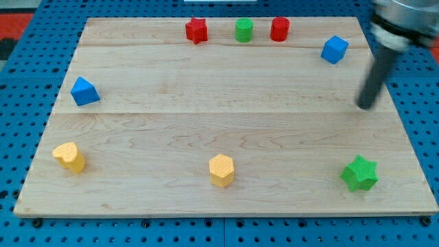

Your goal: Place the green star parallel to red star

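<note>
The green star lies near the board's bottom right corner. The red star lies at the view's top edge, left of centre. My tip is at the board's right side, well above the green star and far to the right of the red star. It touches no block.
A green cylinder and a red cylinder sit right of the red star. A blue cube is up-left of my tip. A blue triangular block is at left. A yellow heart and a yellow hexagon lie near the bottom.
</note>
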